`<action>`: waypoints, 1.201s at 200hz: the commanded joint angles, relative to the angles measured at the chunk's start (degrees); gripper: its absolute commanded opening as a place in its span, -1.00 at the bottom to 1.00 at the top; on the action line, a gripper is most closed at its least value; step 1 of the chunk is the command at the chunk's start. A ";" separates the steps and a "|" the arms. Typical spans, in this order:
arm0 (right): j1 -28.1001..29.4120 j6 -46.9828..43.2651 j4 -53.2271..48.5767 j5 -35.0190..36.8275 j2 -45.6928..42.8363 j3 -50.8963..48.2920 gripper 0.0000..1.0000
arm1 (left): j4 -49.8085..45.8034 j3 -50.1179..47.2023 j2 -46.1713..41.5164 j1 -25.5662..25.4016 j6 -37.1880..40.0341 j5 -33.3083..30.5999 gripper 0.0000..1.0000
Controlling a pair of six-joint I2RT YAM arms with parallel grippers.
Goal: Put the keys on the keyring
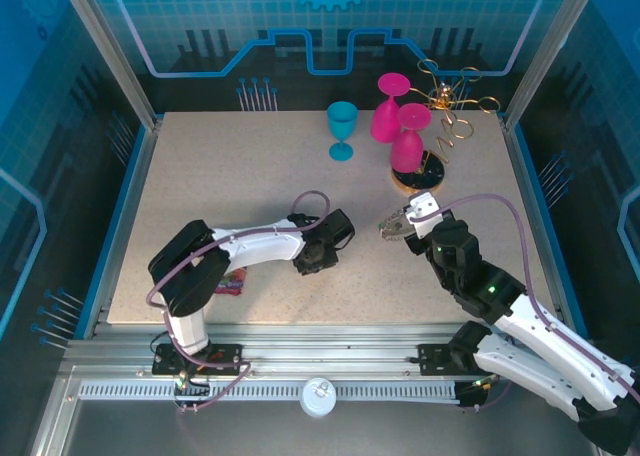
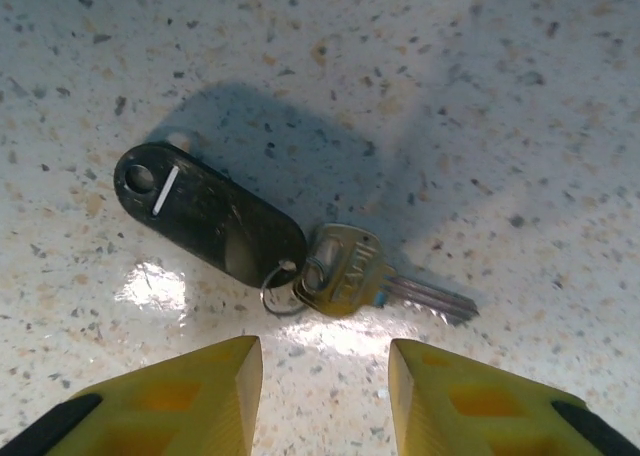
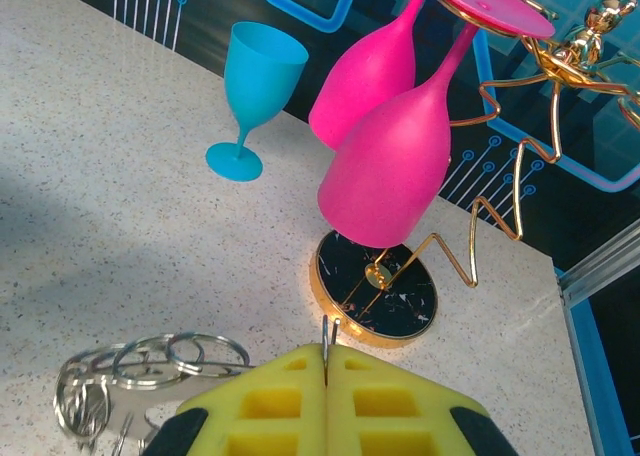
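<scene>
Flat on speckled table [image 2: 480, 96], just before left gripper [image 2: 322, 354] with jaws apart: small silvery key [image 2: 350, 281] on black oval plastic tag [image 2: 210, 216]. Probably light, stiff, slippery; better to pinch across the tag. Closed, seemingly on bunch of silvery wire rings [image 3: 150, 366]: right gripper [image 3: 327, 354].

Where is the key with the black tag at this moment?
In the left wrist view, the key lies flat on the speckled table, beside its black tag, just ahead of the open left gripper.
</scene>
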 commanded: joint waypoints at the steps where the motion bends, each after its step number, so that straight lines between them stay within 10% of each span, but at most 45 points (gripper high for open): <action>1: -0.12 1.19 0.53 0.03 -0.64 1.18 -1.00 | 1.45 -1.40 0.69 1.00 -3.48 1.63 -0.22; 113: 0.09 1.81 0.10 -0.57 -0.64 1.05 -1.00 | 2.53 -2.23 2.59 2.00 -5.22 0.57 -0.45; 176: 0.10 1.81 0.09 -1.15 -0.29 1.12 -1.00 | 2.08 -2.41 0.35 1.82 -1.88 -3.41 -1.00; 240: 0.36 2.47 -0.15 -2.28 0.46 1.18 -1.00 | 0.85 -4.95 -7.40 -0.03 6.01 -6.69 -1.00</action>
